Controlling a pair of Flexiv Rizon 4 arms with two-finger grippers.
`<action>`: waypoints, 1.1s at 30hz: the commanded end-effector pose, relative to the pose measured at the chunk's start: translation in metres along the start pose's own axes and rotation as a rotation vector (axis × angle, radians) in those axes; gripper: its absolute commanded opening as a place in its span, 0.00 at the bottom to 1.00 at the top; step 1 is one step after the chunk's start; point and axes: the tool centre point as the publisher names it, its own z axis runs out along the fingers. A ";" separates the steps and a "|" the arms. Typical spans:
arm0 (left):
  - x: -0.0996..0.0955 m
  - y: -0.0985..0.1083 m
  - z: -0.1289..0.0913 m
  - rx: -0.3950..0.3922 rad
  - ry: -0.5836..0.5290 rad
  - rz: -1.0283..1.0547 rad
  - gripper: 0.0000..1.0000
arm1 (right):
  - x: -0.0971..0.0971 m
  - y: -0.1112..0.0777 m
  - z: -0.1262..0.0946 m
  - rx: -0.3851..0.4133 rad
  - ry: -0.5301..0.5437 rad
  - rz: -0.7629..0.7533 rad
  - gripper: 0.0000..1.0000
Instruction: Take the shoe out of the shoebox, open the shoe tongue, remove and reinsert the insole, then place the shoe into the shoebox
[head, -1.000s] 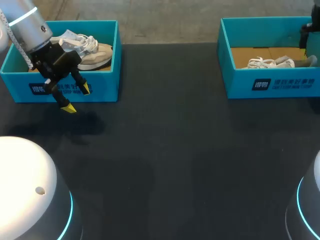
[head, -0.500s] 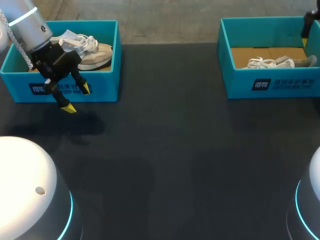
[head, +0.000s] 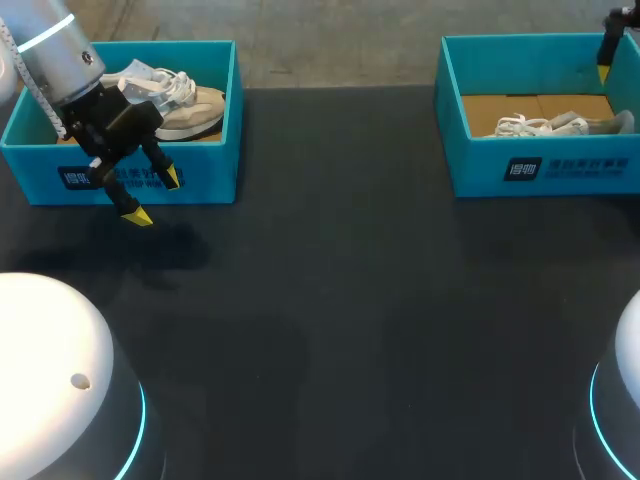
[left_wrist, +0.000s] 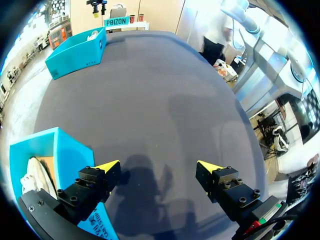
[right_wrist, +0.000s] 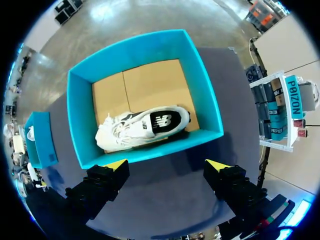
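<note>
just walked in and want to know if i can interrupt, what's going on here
Two robot arms are working with two teal shoeboxes, and neither holds anything. The left gripper hangs open above the table, just in front of the left shoebox, which has a beige shoe in it. The right gripper is open too, high above the right shoebox, looking down at the white shoe lying inside. Neither shoe is out of its box.

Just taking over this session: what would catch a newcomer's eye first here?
Two teal shoeboxes stand out: the left shoebox holds a beige shoe, the right shoebox a white shoe on its sole. The left jaws hang open in front of the left shoebox; the right jaws hang open above the right one.
</note>
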 end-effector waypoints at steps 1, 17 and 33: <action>0.000 0.001 0.000 0.001 0.000 0.002 1.00 | 0.000 -0.005 0.000 -0.017 0.000 0.001 1.00; -0.023 0.016 -0.059 -0.076 -0.038 0.293 1.00 | 0.000 -0.005 0.000 -0.017 0.000 0.001 1.00; -0.070 0.070 -0.138 -0.286 -0.073 0.777 1.00 | 0.000 -0.005 0.000 -0.017 0.000 0.001 1.00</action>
